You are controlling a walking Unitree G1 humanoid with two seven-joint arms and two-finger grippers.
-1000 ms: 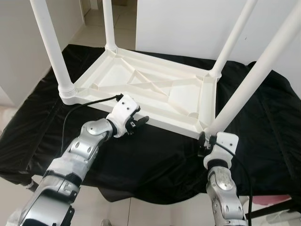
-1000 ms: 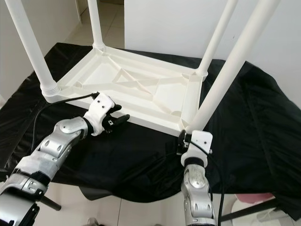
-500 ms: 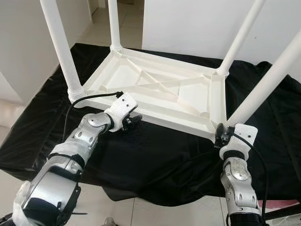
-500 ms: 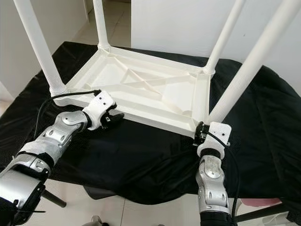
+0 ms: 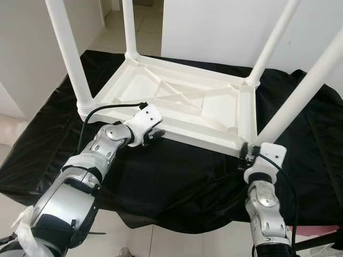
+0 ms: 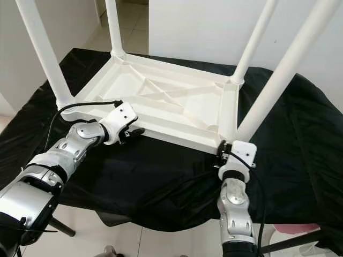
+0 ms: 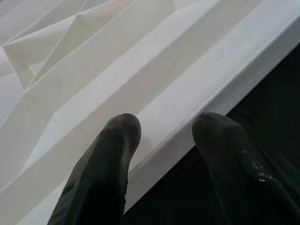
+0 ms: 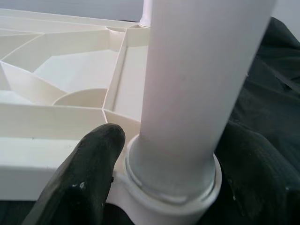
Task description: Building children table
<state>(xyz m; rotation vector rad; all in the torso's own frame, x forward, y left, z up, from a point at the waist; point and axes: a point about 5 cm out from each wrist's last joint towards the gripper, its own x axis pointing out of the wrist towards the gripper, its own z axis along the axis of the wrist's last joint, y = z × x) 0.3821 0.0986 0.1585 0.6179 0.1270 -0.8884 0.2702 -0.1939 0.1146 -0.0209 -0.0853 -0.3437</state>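
A white plastic children's table lies upside down on a black cloth, all its legs pointing up. My left gripper is at the near long rim, open. In the left wrist view the rim edge runs between its fingers. My right gripper is at the foot of the near right leg. In the right wrist view its fingers sit on either side of that leg's collar, pressed against it.
The black cloth drapes over a low support and hangs off its near edge above pale floor tiles. A white wall stands behind. The near left leg rises close to my left arm.
My left gripper has slid along the near rim and closed in until its fingers straddle the edge. The right gripper stays at the near right leg's foot. The camera shifted a little.
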